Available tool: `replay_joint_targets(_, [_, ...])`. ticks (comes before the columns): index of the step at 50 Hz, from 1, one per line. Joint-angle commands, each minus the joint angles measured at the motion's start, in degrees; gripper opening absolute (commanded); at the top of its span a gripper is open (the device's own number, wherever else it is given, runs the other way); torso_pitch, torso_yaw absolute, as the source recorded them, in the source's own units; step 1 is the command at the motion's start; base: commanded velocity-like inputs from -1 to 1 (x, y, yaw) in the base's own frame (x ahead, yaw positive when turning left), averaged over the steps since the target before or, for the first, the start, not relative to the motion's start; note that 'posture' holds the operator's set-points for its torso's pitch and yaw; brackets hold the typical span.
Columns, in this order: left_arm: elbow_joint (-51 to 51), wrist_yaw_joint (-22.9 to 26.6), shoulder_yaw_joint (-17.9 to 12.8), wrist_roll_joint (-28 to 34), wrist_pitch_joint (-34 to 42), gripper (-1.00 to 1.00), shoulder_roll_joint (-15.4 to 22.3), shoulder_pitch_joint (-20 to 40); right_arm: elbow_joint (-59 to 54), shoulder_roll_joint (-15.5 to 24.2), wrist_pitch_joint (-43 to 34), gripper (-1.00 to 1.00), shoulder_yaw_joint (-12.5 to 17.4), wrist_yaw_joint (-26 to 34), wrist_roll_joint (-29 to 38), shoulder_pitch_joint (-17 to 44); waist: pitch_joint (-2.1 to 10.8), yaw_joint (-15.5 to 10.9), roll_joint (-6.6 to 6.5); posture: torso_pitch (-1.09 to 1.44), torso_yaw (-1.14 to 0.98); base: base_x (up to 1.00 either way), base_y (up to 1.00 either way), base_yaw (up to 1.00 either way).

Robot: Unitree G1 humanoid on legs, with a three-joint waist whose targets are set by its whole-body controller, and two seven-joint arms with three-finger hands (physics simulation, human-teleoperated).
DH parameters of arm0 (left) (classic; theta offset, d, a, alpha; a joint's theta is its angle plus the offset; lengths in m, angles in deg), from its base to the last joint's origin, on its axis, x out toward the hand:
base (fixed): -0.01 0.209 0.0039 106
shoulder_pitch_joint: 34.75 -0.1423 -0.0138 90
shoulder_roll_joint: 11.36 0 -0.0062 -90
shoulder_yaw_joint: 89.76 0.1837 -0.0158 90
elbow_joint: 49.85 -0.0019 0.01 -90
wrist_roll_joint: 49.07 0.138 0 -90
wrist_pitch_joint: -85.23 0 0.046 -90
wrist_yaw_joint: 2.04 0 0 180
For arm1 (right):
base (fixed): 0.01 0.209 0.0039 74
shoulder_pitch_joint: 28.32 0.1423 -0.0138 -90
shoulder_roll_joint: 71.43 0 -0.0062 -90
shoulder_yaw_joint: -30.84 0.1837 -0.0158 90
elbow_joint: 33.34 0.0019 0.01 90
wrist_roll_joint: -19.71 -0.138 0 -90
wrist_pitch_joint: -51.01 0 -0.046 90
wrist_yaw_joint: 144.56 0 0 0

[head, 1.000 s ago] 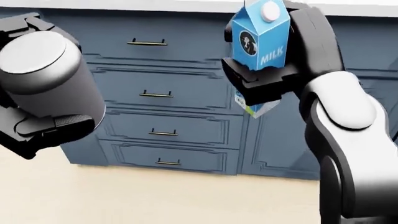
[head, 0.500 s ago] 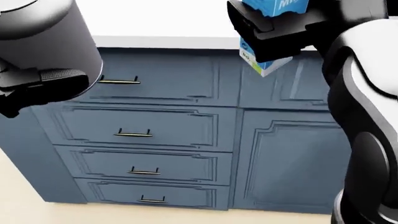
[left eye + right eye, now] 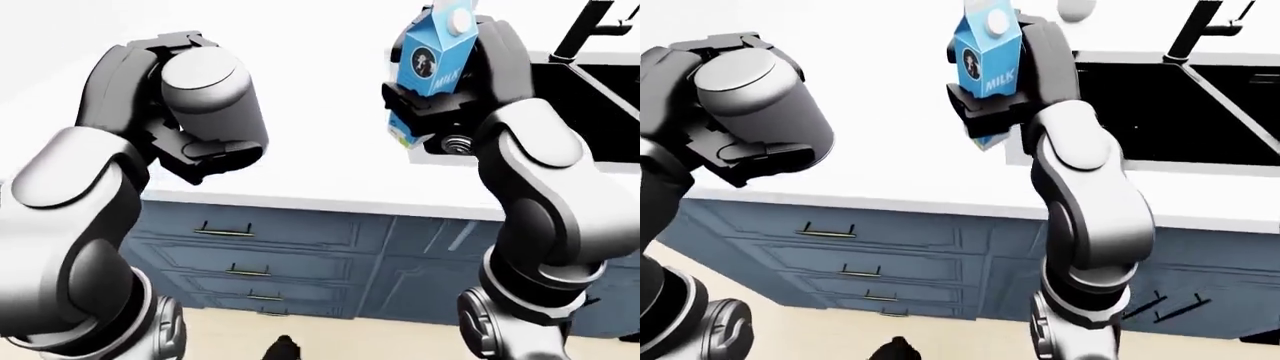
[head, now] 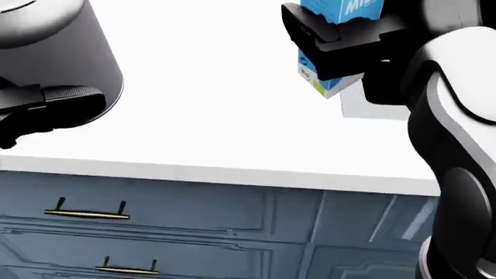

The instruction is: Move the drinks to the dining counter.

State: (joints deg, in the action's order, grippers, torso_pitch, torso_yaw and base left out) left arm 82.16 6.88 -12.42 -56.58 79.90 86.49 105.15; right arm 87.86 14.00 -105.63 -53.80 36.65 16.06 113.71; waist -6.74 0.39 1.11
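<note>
While both drinks are held above the white counter (image 3: 300,180), a grey can (image 3: 212,97) is clasped in the left hand (image 3: 190,142) and a milk carton (image 3: 432,60) in the right hand (image 3: 440,112) — tilted. A slip could be caused by loosened fingers — or a tip near the sink (image 3: 590,105).

I see a milk carton (image 3: 432,64) in bright blue with white "MILK" lettering, a round black emblem and a white cap; its lower corner shows green and white. Left of the carton is a plain matte grey can (image 3: 213,95). My hands, the left hand (image 3: 180,135) and right hand (image 3: 445,109), are black, the forearms glossy white-grey. Below the carton, the counter (image 3: 320,172) is plain white, over slate-blue drawers (image 3: 260,247) with brass handles. Right of the carton sits a black sink (image 3: 1160,112)
</note>
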Motion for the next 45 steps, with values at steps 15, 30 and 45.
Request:
replay_joint_targets(15, [3.0,-0.5,-2.4,0.3,-1.3,-1.0,1.6,2.5,2.6,0.3,2.4,-0.98,-1.2,0.4,0.1,0.8,3.12,-1.1,0.67,0.0,0.0,0.0,0.0,-0.38])
replay_joint_targets(30, [3.9,0.9,-3.9,-0.3,2.1,-1.0,4.4,5.1,1.5,-0.4,-2.0,-0.99,-2.9,2.8,3.2,7.6,3.58,-0.2,-1.49,0.0,0.0,0.0,0.0,0.0])
replay_joint_targets(45, [3.8,2.2,-5.6,-0.7,2.6,-1.0,6.2,5.5,-21.6,-8.3,10.0,-0.99,-1.7,-2.7,3.1,17.1,4.06,-0.1,-2.38,0.0,0.0,0.0,0.0,0.0])
